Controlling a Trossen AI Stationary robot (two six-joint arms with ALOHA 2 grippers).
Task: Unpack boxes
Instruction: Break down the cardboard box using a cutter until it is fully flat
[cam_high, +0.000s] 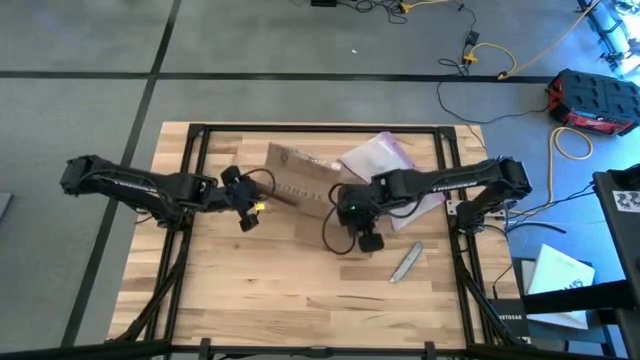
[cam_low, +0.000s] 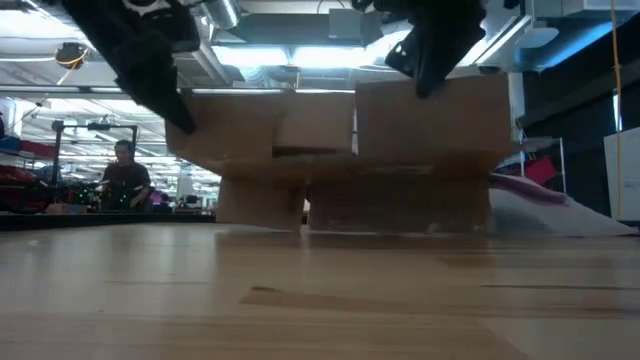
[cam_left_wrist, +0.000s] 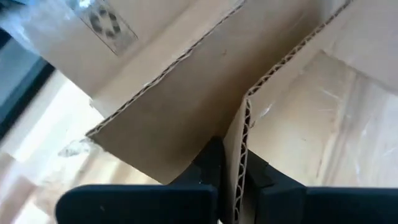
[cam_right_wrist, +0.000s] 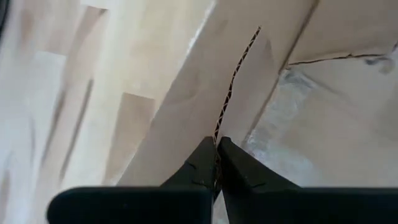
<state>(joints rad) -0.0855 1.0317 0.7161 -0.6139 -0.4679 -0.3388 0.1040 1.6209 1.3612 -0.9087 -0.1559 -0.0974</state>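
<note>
The table (cam_high: 300, 290) is pale butcher-block wood on a black frame, standing on grey carpet tiles with yellow and black cables trailing over the floor behind it. Looking level across the boards, the room beyond is a big bright hall with strip lights, and a person (cam_low: 124, 175) sits far off at a bench.

The box (cam_high: 300, 182) lies open near the table's middle toward the far edge, its long axis running across the table from one arm to the other, slightly skewed, flaps standing up. The left gripper (cam_left_wrist: 231, 180) has its fingers pinching the edge of a flap at the box's left end. The right gripper (cam_right_wrist: 216, 167) pinches a flap edge at the right end. A clear plastic bag (cam_high: 385, 160) lies against the box's far right side, and a small grey tool (cam_high: 405, 263) rests on the boards nearer the front.
</note>
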